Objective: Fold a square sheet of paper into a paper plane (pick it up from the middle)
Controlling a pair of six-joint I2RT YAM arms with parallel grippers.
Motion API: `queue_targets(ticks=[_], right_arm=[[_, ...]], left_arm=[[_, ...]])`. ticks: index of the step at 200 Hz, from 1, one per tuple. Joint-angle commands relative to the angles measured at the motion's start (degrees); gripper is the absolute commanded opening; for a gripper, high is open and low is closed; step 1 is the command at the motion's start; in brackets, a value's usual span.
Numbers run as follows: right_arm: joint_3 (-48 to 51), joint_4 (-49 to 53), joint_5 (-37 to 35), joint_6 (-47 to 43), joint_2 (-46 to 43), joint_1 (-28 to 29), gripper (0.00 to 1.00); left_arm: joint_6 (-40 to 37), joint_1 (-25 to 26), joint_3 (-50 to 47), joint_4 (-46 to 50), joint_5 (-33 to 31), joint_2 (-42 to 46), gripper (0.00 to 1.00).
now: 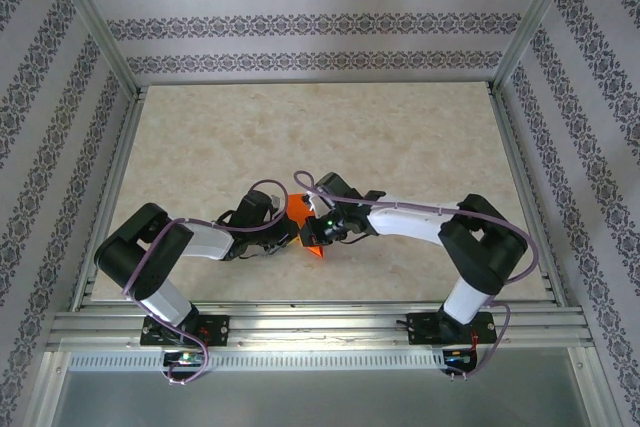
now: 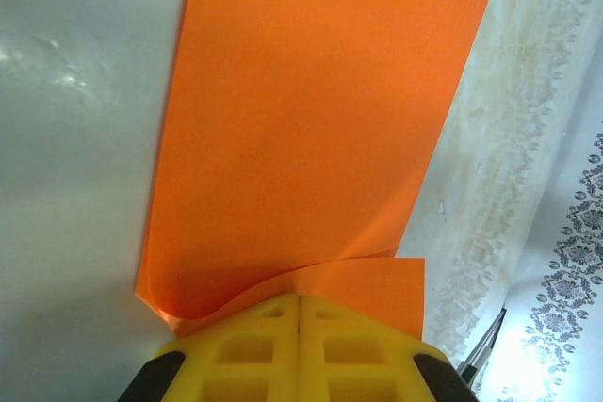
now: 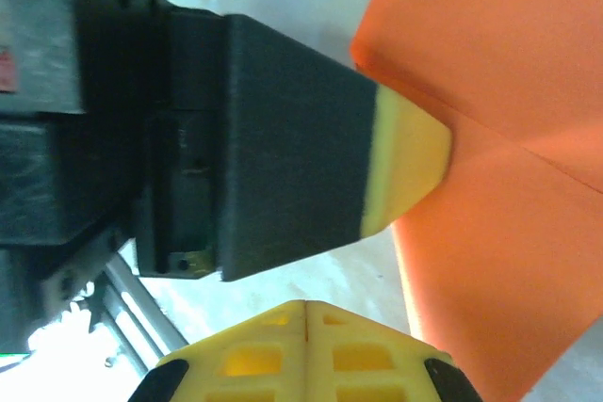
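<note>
The left gripper (image 2: 299, 306) is pinching the orange sheet of paper (image 2: 311, 120), its fingers (image 2: 250, 350) pressed together on the edge. The sheet is sitting just toward six o'clock of the worktop's (image 1: 400, 137) centre. The right gripper (image 3: 306, 310) is hovering with its fingers (image 3: 254, 360) closed on nothing, the paper at its two o'clock.

mid-table (image 1: 420, 147), toward the near edge: sheet of paper (image 1: 297, 210) lies betw. the two arms' tips. left gripper (image 2: 300, 300) is on its left w/ the sheet's near edge pinched in its fingers, the rest stretching fwd. right gripper (image 3: 306, 306) sits just beside the sheet, on its right.
</note>
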State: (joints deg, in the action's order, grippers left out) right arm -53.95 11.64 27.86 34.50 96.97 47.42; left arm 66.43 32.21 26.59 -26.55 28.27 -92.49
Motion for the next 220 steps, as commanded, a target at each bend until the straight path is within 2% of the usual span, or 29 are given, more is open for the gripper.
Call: queue_targets(ticks=[1,125,220], right_arm=[[-3.3,7.6,-2.5,-3.4,2.0,1.2,0.01],[-5.7,7.5,-3.2,-2.9,6.6,1.7,0.01],[-0.3,5.8,-2.5,-1.9,6.0,1.3,0.02]], left_arm=[[-1.4,0.8,-0.9,3.2,-1.2,-1.6,0.00],[-1.3,0.8,-1.1,3.2,-1.2,-1.4,0.00],[-1.0,0.8,-1.9,3.4,-2.0,-1.0,0.00]])
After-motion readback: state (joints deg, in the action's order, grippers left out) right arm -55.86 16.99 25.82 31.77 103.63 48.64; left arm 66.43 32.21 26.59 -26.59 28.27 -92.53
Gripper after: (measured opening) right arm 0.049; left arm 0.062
